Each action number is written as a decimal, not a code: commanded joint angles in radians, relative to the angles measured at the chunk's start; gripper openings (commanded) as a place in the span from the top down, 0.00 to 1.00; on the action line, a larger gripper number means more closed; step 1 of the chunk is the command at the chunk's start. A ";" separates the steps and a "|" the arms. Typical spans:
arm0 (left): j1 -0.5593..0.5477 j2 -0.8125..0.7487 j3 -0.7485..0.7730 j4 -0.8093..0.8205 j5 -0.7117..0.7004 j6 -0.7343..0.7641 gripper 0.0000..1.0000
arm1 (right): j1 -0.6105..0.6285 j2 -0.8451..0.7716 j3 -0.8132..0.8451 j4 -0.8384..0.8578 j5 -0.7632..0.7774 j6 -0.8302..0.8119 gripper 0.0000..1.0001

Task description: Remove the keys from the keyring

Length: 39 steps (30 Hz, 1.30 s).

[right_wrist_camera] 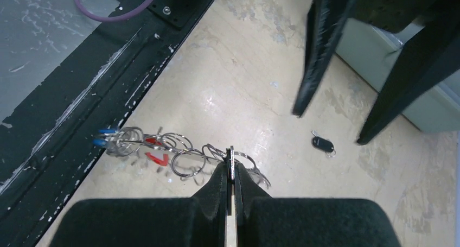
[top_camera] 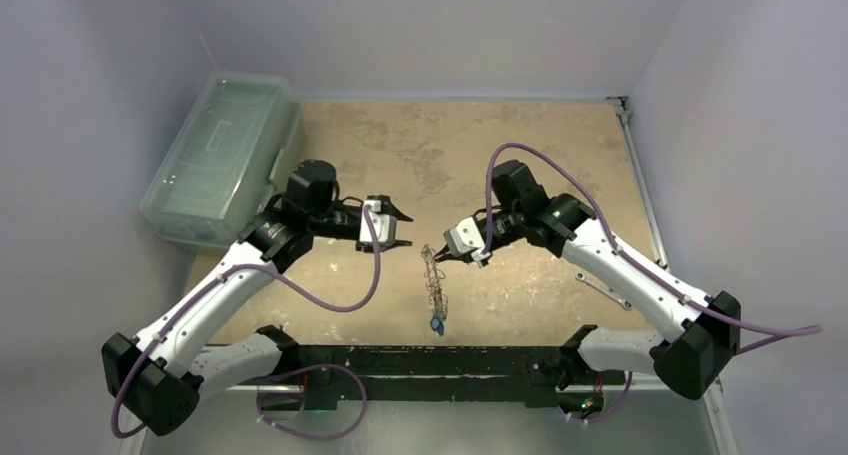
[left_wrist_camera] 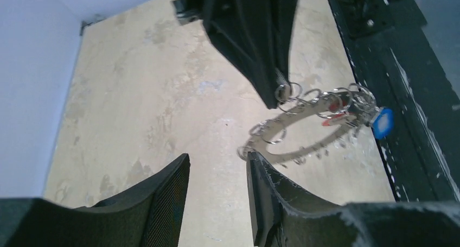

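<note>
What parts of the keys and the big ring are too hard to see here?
- Top view: the keys on the keyring are too small to count.
- Right wrist view: the right pincer hides the bit of keyring it pinches.
- Left wrist view: the left pincer covers the ring's near edge.

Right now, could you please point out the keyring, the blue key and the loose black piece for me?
keyring [left_wrist_camera: 309,152], left wrist view, lower arc of the ring.
blue key [left_wrist_camera: 382,122], left wrist view, its plastic head.
loose black piece [right_wrist_camera: 323,144], right wrist view, middle of its body.
</note>
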 commanded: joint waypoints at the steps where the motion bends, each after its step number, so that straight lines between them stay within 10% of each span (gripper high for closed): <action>1: -0.067 0.049 0.059 -0.223 0.020 0.333 0.59 | 0.003 0.002 0.048 -0.008 -0.050 -0.031 1.00; 11: -0.171 0.095 0.046 -0.139 -0.007 0.204 0.57 | 0.005 0.011 0.064 -0.028 -0.040 -0.049 1.00; 19: -0.175 -0.036 -0.133 0.140 -0.117 -0.173 0.57 | 0.005 0.002 0.016 0.102 -0.033 0.131 1.00; 30: -0.281 -0.252 -0.290 0.092 -0.233 0.675 0.73 | 0.005 0.037 0.006 0.173 -0.125 0.252 1.00; 39: -0.293 -0.237 -0.257 0.091 -0.285 0.735 0.77 | 0.005 0.052 0.010 0.118 -0.158 0.157 1.00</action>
